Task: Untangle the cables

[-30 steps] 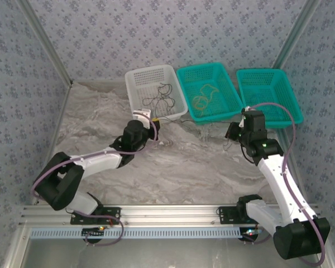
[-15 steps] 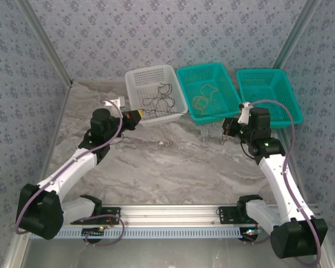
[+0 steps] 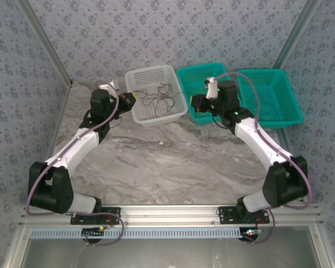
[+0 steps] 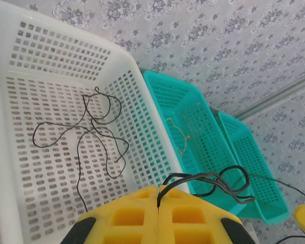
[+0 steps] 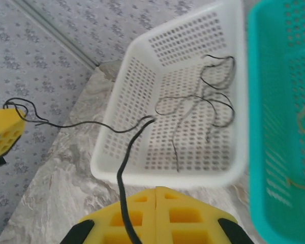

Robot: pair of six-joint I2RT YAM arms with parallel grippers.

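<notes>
marbled tabletop (image 3: 173,162); left end effector (image 4: 158,195), right end effector (image 5: 156,195) each clamped on thin black cable (image 5: 91,124)

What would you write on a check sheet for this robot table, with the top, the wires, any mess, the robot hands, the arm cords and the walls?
Surface: grey marbled tabletop.
Job's things: loose black wire in the white basket; yellow wire in the middle teal basket; stretched black wire running from one gripper to the other.
Clutter: nothing seen.
Grippers: left gripper shut on the stretched black wire's looped end; right gripper shut on it farther along.
Cables: purple-grey cords run along both arms.
Surroundings: patterned walls; another teal basket at far right.
</notes>
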